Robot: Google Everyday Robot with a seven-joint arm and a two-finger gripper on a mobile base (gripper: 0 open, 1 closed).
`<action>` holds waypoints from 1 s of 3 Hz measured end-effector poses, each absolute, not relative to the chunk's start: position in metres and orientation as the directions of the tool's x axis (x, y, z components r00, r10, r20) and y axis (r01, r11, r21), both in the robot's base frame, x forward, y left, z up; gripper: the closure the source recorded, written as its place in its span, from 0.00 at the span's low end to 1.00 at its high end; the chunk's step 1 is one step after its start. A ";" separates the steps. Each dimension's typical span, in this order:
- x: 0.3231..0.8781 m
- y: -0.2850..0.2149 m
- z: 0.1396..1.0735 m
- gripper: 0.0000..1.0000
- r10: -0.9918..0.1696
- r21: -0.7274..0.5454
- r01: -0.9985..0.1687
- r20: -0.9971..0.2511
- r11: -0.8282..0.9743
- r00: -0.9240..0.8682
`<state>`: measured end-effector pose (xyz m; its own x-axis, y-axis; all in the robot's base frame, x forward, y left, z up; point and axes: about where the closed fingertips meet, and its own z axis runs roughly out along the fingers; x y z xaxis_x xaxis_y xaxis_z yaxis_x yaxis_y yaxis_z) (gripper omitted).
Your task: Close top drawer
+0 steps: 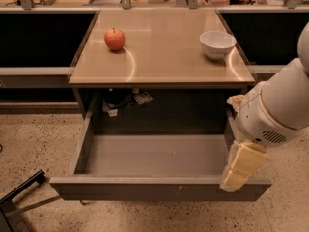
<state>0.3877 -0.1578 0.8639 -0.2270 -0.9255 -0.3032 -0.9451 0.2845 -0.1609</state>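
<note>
The top drawer [159, 190] is a wide shallow grey metal drawer with a flat, handle-less, lightly scratched front. It stands pulled far out from under the tan counter, and its inside is bare. My gripper [235, 179], cream-coloured at the end of the white arm [275, 110], hangs at the drawer's front right corner. It is over the top edge of the front panel and does not touch it.
A red apple [115, 38] and a white bowl [217, 43] sit on the tan countertop [161, 57] above the drawer. Cables and tags [120, 100] hang in the dark cavity behind it. A dark metal frame [19, 197] lies on the speckled floor at the lower left.
</note>
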 end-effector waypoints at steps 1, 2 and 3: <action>0.378 -0.156 0.853 0.00 -0.928 -0.146 -0.949 -0.292 0.281 -0.230; 0.348 -0.160 0.818 0.00 -0.922 -0.077 -0.954 -0.290 0.290 -0.256; 0.316 -0.163 0.776 0.00 -0.914 0.008 -0.958 -0.299 0.286 -0.276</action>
<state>0.3161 -0.1626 0.7759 -0.2758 -0.9136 -0.2989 -0.9581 0.2864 0.0085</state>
